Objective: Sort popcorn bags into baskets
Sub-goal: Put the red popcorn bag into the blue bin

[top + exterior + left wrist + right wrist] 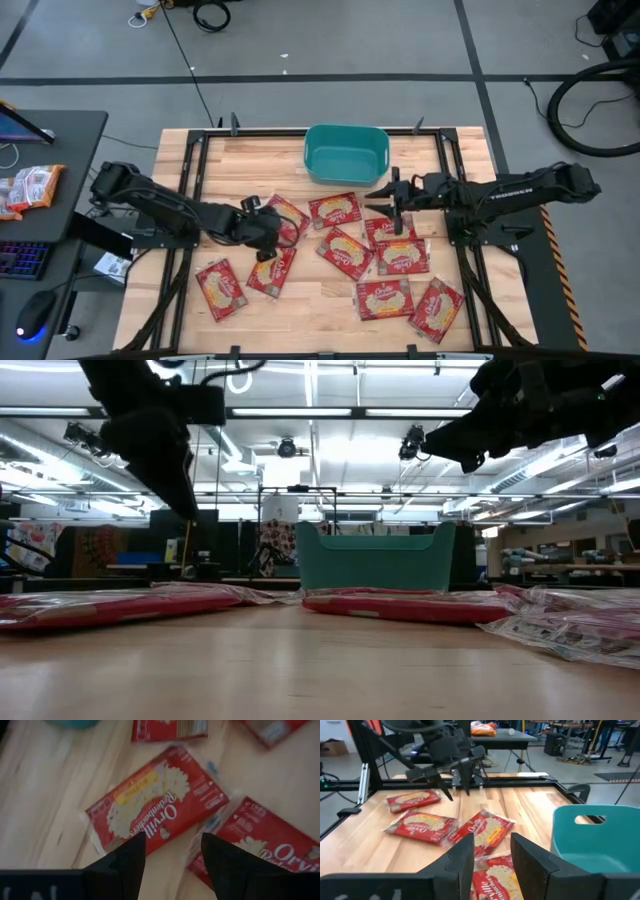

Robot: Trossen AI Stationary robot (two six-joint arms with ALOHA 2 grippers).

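The wooden table [330,290] filled the middle of the high view, with the teal basket [346,153] at its upper centre, against the far edge, and no packet showed inside it. Nine popcorn bags [343,252] lay flat on the boards below the basket, spread from lower left to lower right of that view. Two sat at the lower left [221,289], close together, one lay just below the basket [334,210], and the rest clustered toward the lower right [437,308], some overlapping at the edges.

The left gripper [266,232] reached in from the left of the high view and hung above the bags left of centre, beside a tilted packet [287,218]. Its fingers [122,862] stood apart in the left wrist view, holding nothing, with a bag [157,805] lying on the wood beyond them and a second bag [260,840] just beside it.

The right gripper [392,201] came in from the right of the high view and sat just below the basket's lower right corner, above the nearest bags. Its fingers [465,857] were likewise spread and empty in the right wrist view, where the basket [592,837] showed at the right and the left gripper [452,780] hung above the table farther off.

In the low view the basket [377,558] stood at centre, with bags [400,605] flat before it and both arms raised clear of the tabletop
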